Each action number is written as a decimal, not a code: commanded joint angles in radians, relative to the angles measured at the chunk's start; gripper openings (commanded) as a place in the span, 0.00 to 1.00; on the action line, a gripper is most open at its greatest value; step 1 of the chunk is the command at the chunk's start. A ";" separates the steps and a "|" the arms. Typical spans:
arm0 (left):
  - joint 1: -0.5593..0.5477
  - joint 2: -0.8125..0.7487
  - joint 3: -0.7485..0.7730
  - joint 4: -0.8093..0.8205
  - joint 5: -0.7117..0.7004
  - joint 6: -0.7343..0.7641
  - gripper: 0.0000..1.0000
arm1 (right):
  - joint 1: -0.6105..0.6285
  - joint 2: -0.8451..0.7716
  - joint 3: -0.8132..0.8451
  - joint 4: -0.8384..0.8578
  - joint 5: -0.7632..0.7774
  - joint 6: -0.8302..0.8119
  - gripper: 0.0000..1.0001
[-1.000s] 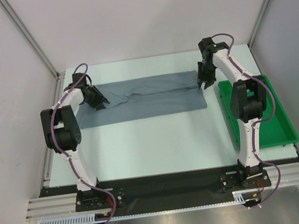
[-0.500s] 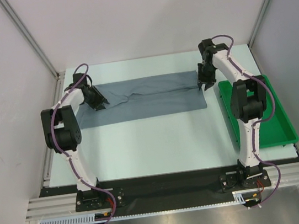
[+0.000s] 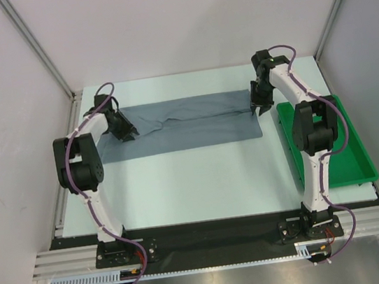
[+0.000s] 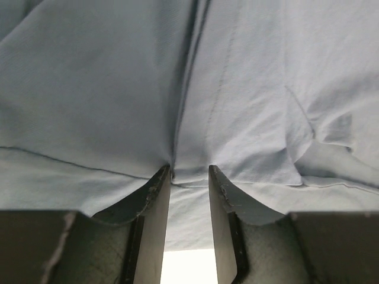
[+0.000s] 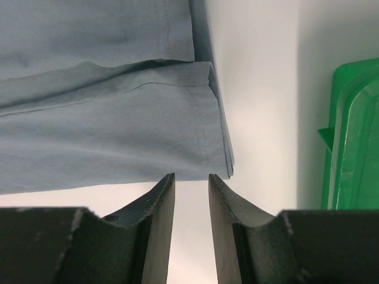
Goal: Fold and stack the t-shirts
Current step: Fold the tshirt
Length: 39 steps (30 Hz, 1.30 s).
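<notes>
One slate blue-grey t-shirt point(image 3: 187, 124) lies flat across the far part of the table, folded lengthwise into a long band. My left gripper point(image 3: 124, 130) is low over its left part. In the left wrist view the gripper point(image 4: 189, 170) is narrowly open, its tips press on the cloth point(image 4: 249, 89), and cloth shows in the gap. My right gripper point(image 3: 258, 106) is at the middle of the band's right edge. In the right wrist view it point(image 5: 191, 176) is narrowly open and empty, its tips just short of the hemmed edge point(image 5: 100, 118).
An empty green plastic tray point(image 3: 350, 155) stands at the right side of the table, beside the right arm; its rim shows in the right wrist view point(image 5: 355, 130). White walls and metal posts close in the table. Bare pale tabletop point(image 3: 195, 183) lies in front of the shirt.
Almost nothing: the left gripper has shifted very slightly toward the front right on the cloth. The right gripper and the shirt look unchanged.
</notes>
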 commanded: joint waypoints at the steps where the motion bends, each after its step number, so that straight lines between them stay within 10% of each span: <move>1: -0.020 0.004 0.054 0.013 -0.010 -0.003 0.37 | -0.002 -0.046 0.016 0.003 -0.005 -0.012 0.35; 12: -0.052 0.022 0.128 -0.004 0.012 0.021 0.00 | -0.007 -0.049 -0.001 0.009 -0.007 -0.015 0.35; 39: -0.122 0.257 0.449 0.091 0.182 -0.080 0.01 | 0.010 -0.059 -0.034 -0.012 0.004 -0.018 0.35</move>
